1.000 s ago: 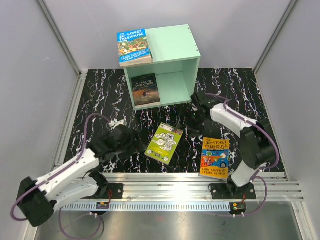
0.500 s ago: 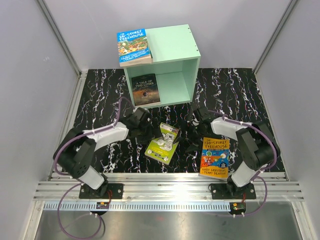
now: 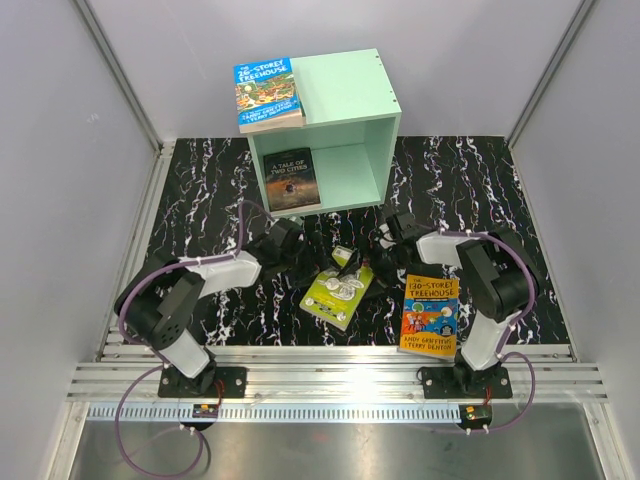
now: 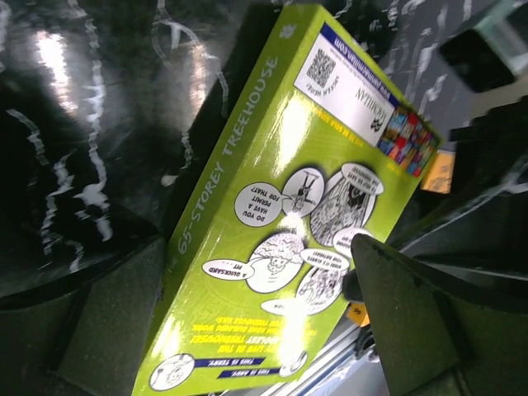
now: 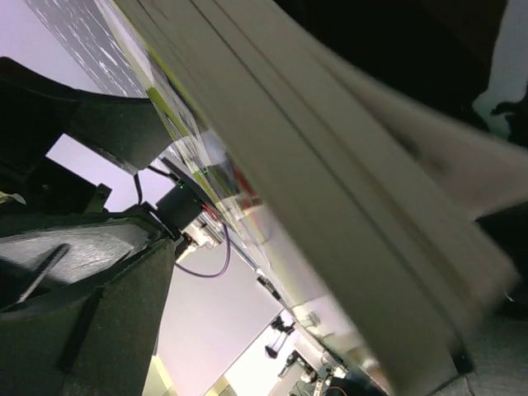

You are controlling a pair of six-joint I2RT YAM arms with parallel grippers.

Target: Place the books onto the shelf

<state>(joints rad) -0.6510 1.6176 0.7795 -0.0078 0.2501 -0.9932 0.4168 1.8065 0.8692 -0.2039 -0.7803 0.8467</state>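
The mint-green shelf [image 3: 345, 95] stands at the back. A blue book [image 3: 268, 93] lies on its top and a dark book [image 3: 292, 180] leans inside it. A lime-green book [image 3: 340, 292] lies mid-table, tilted, with one edge raised. My left gripper [image 3: 305, 262] is at its left side, open, and the lime-green book [image 4: 280, 206] lies between the wide fingers [image 4: 412, 322]. My right gripper [image 3: 385, 250] is at the book's far right corner, open, with the page edges [image 5: 330, 165] running close across its view. An orange book [image 3: 430, 312] lies flat at the front right.
Grey walls close the table in on the left, back and right. A metal rail [image 3: 340, 365] runs along the near edge by the arm bases. The orange book lies right beside the right arm's base.
The left arm swung in from the front left to the lime-green book. The right gripper came forward to its other side. The book turned, slid slightly right, and one edge lifted.
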